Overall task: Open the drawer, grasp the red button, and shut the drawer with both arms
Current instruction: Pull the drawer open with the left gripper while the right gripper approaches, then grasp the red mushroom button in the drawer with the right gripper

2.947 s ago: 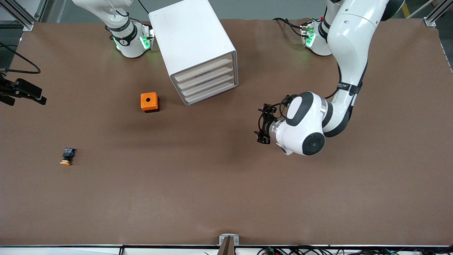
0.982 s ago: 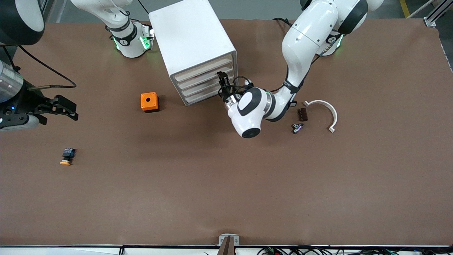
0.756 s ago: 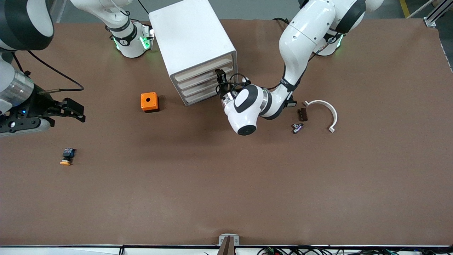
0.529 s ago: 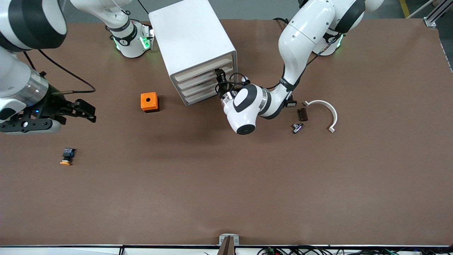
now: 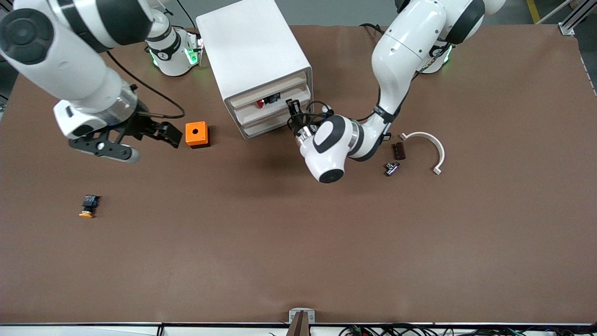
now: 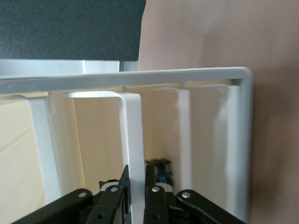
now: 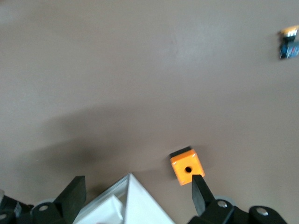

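Observation:
A white drawer cabinet (image 5: 254, 51) stands toward the robots' side of the table. Its second drawer from the top (image 5: 254, 110) is pulled out a little. Inside it lies the button (image 5: 267, 101), red cap and blue-black body; in the left wrist view only its dark blue body (image 6: 161, 169) shows. My left gripper (image 5: 294, 106) is shut on the drawer's white front lip (image 6: 135, 140), one finger (image 6: 155, 184) on each side of the lip. My right gripper (image 5: 154, 144) hangs open and holds nothing, over the table beside the orange box.
An orange box with a hole (image 5: 197, 134) sits beside the cabinet, toward the right arm's end. A yellow-capped button (image 5: 88, 206) lies nearer the front camera. A white curved piece (image 5: 426, 140), a dark brown part (image 5: 398, 150) and a small metal part (image 5: 391, 168) lie toward the left arm's end.
My left gripper has shut on the drawer's lip and drawn the drawer out, baring the button. My right arm has swung in from the table's end toward the orange box.

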You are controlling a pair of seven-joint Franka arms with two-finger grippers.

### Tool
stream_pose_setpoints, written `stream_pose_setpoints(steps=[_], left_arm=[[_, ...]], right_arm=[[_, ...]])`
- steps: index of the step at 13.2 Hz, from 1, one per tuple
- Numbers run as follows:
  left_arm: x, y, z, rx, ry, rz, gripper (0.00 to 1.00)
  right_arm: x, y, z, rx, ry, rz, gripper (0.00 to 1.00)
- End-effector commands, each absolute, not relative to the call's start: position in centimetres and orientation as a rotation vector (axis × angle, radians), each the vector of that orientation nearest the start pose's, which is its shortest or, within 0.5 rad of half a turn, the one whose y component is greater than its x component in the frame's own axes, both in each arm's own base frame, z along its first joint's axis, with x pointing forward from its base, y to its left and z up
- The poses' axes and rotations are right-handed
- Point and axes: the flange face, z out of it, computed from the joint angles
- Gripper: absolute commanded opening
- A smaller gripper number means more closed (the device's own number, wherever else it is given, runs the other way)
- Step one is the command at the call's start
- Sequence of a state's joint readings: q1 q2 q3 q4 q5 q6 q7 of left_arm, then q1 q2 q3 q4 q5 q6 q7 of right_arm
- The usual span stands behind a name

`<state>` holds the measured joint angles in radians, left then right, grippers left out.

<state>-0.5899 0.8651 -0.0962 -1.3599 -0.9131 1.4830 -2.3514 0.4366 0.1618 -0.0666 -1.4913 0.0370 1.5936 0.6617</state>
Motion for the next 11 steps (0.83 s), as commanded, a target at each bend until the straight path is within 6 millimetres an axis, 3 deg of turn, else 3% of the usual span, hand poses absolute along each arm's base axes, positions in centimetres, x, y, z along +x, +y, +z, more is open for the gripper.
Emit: stream_pose_setpoints(steps=[1,3,5,6,7,8,9,11], left_arm=[[50.9,-45.3,21.8,-1.235,-1.905,1.297,0.00],[53.6,-42.9,22.4,-1.254,-1.964,1.310,0.00],[55.3,-40.9,22.6,-1.262,-1.986,1.350,0.00],[55.4,-40.9,22.6,-1.271,-1.986,1.357,0.00],[55.6,-40.7,22.6,-1.277,-1.988,1.362,0.15],[55.8,-40.4,23.0,-1.290,-1.992,1.362,0.47],[56.3,-39.9,23.2,-1.283,-2.002,1.368,0.97],[57.3,-38.7,23.9,-1.279,-2.033,1.368,1.00]], right_arm=[[54.7,27.2,55.6,-3.102,0.615,0.134,1.00],[53.4,31.8,53.1,-3.113,0.708,0.154,1.00],[52.1,36.4,51.1,-3.084,0.843,0.120,1.00],[51.1,38.8,49.8,-3.078,0.909,0.103,1.00],[50.4,40.6,48.9,-3.066,0.948,0.093,1.00],[50.0,41.8,47.8,-3.056,0.987,0.089,1.00],[49.3,43.4,46.9,-3.047,1.010,0.080,1.00],[48.2,46.0,44.6,-3.023,1.081,0.065,1.00]])
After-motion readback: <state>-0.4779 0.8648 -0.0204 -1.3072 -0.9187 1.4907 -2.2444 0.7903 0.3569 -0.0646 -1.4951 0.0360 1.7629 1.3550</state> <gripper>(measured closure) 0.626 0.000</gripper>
